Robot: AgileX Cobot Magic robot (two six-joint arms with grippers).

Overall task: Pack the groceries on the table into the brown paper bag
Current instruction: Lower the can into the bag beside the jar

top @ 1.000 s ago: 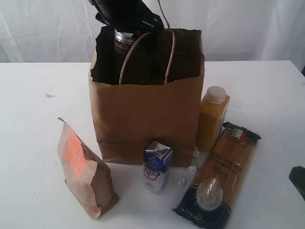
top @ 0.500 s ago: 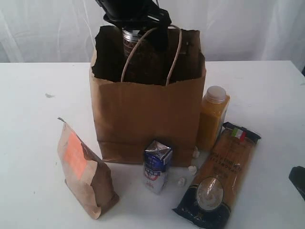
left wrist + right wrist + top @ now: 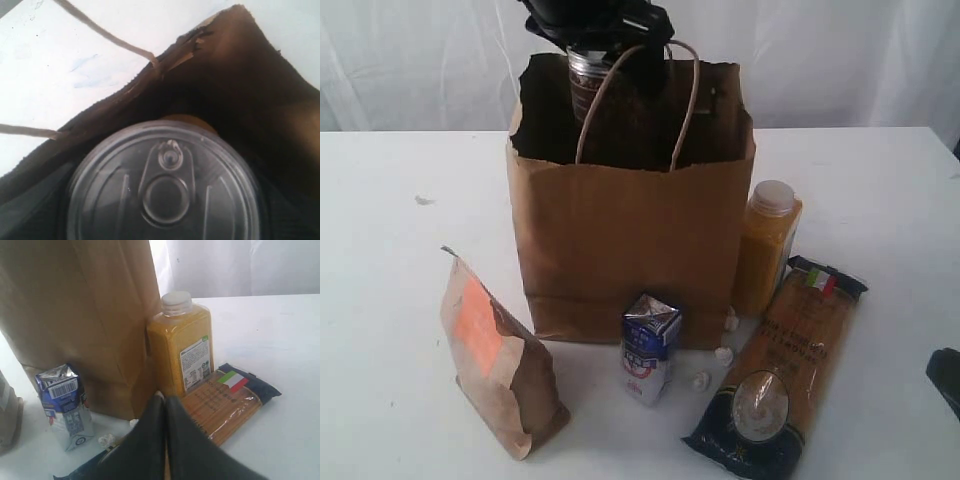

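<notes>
white tabletop [image 3: 390,330] — l. gripper [image 3: 605,45] clamps can [image 3: 586,85] @ bag [image 3: 620,240] mouth.

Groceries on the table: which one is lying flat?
The pasta packet, lying flat beside the bag; the bottle, carton and pouch all stand upright.

No word is clear enough to read. The long pasta packet [image 3: 225,407] has a little green, white and red flag [image 3: 231,380] at one end, and pale letters run along it, but they are too blurry. The orange juice bottle [image 3: 172,347] has a white label [image 3: 196,361] with tiny print and a small green mark, the small blue-white carton [image 3: 65,407] has a black bar code [image 3: 65,388] near its top, and the small kraft pouch [image 3: 510,375] has an orange label [image 3: 475,330] with no letters that show.
</notes>
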